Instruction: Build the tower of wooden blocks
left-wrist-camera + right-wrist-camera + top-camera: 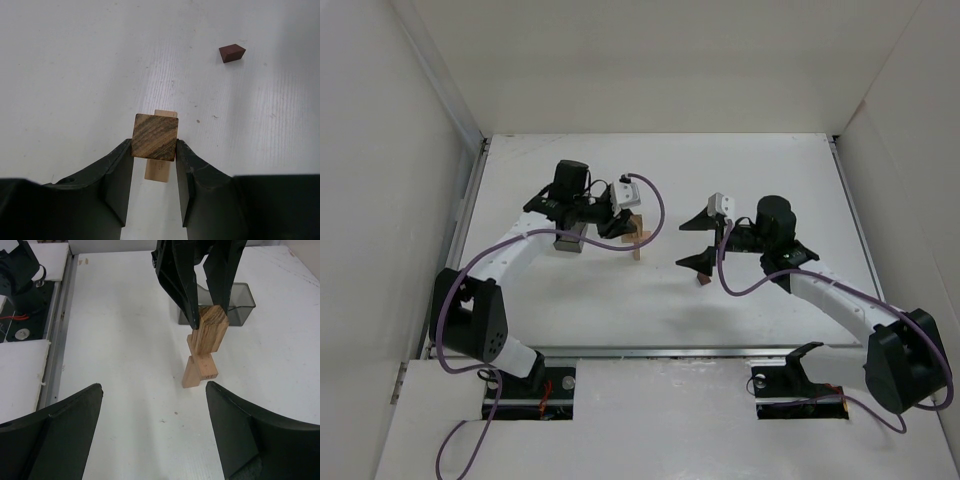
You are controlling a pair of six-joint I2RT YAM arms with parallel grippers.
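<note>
I'm clamping the striped block (210, 334) near-upright over the tan blocks (198, 371) in the left pincer (155, 150), that wrist seeing only its end; the right pincer (152, 390) is gaping, empty.

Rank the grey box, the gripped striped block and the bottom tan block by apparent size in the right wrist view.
Largest to smallest:
1. grey box, though partly hidden and farthest away
2. striped block
3. bottom tan block, which looks much smaller than the striped one, so that pair is not close
</note>
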